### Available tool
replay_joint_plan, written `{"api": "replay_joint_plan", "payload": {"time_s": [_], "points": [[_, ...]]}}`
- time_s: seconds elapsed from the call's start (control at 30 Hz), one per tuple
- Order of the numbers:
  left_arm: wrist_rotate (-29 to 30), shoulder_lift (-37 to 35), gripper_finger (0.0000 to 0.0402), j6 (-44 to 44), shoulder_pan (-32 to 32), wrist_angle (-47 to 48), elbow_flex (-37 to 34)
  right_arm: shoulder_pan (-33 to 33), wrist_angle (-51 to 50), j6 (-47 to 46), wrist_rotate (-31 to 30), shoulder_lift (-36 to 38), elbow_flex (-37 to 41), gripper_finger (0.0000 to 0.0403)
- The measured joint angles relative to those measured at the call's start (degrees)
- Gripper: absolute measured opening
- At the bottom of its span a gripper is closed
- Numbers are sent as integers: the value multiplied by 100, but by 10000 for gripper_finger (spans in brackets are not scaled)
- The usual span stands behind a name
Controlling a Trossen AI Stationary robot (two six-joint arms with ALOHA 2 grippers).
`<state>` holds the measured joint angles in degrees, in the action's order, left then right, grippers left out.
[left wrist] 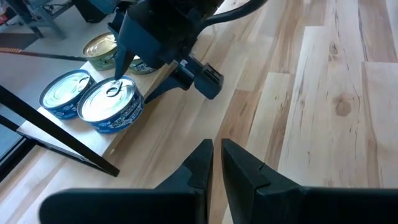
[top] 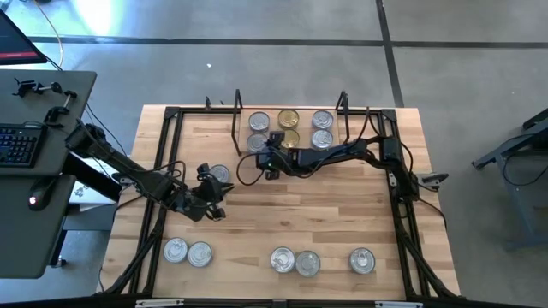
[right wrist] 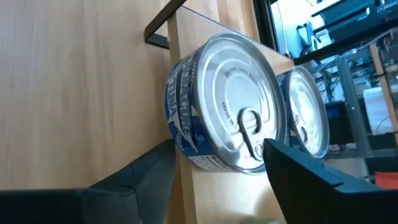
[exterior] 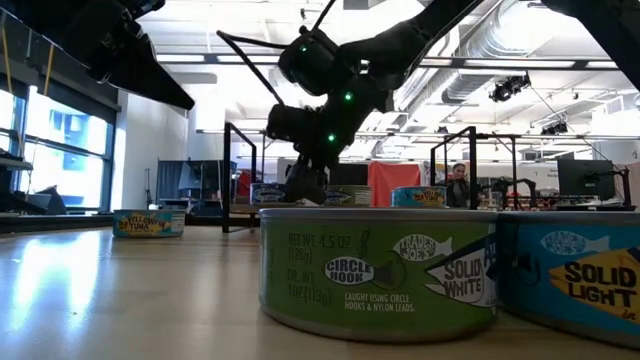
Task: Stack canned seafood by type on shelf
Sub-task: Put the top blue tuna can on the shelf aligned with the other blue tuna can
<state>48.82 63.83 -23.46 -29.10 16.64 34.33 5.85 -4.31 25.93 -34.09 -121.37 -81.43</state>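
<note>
Where fingers straddle (right end effector [top: 262,159]): tin [right wrist: 230,102]

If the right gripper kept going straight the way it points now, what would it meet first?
Most likely the blue-labelled silver-lid tin on the shelf: the right gripper is open with that tin between its fingers. Depth is unclear, though contact looks close.

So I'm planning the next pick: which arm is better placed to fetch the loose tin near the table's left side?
Left, probably. The left gripper hangs just by that lone tin, fingers nearly closed and empty. The right gripper is busy at the shelf, open around a blue-labelled tin.
</note>
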Motion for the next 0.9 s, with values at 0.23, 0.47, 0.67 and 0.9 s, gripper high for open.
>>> {"api": "replay_joint_plan", "payload": {"time_s": [0.23, 0.47, 0.67, 0.9], "points": [[0, 2, 23, -9, 0, -27, 0, -1, -566, -611, 9, 423, 0, 236], [-1, 2, 23, -35, -20, -27, -2, 19, -846, -1350, 1791, 868, -7, 208], [-1, 1, 23, -45, -24, -28, -2, 4, -342, -1643, 3003, 546, -5, 121], [-11, 2, 23, -44, -26, -23, -2, 61, 125, -1798, 2293, 165, -2, 10]]}}
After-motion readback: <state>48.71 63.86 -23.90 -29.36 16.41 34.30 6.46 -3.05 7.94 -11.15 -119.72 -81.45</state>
